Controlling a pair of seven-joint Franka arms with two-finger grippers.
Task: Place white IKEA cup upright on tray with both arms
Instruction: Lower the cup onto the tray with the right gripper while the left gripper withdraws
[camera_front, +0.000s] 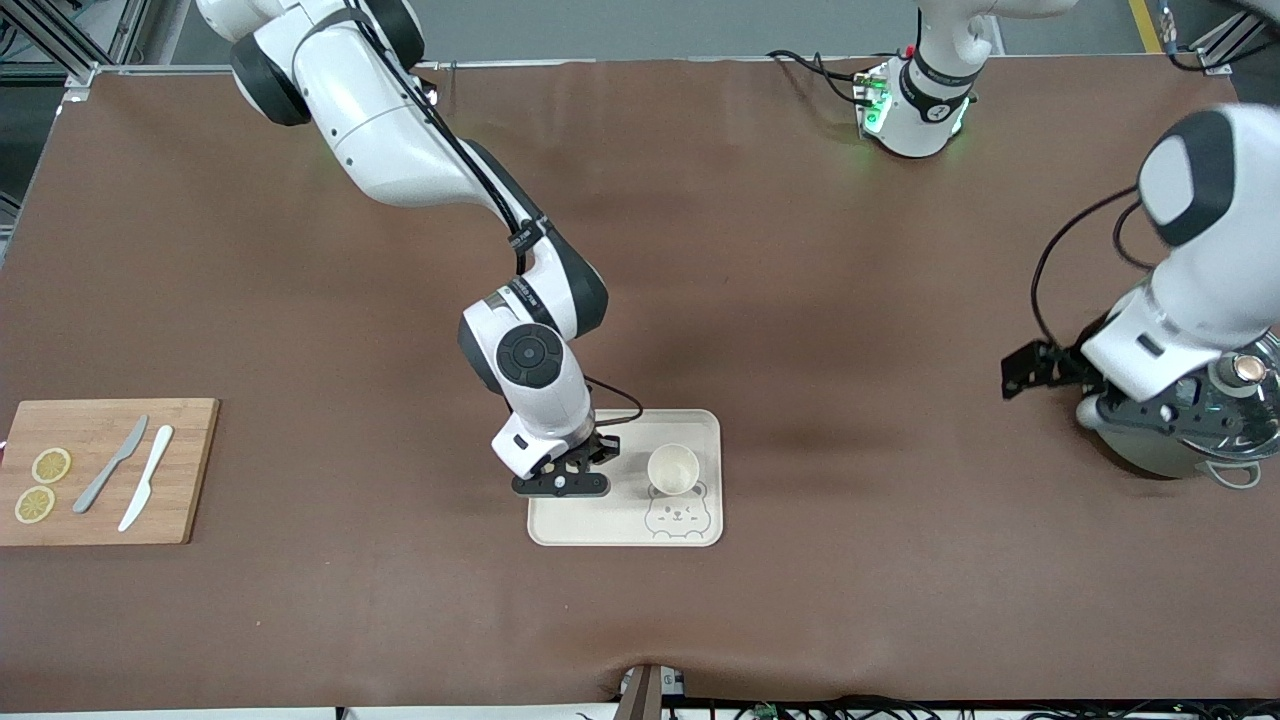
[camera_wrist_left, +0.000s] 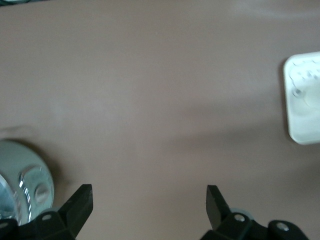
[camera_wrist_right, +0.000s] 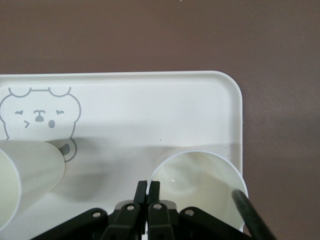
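Standing upright on tray (camera_front: 700, 425), cup (camera_front: 673, 467) beside clenched, empty right tool (camera_front: 580, 470); left tool (camera_wrist_left: 149, 202) released.

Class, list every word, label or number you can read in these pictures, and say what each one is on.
No text can be read.
Tray: only a drawn bear face, no legible words.
Right arm's wrist: a small label, too small to read.
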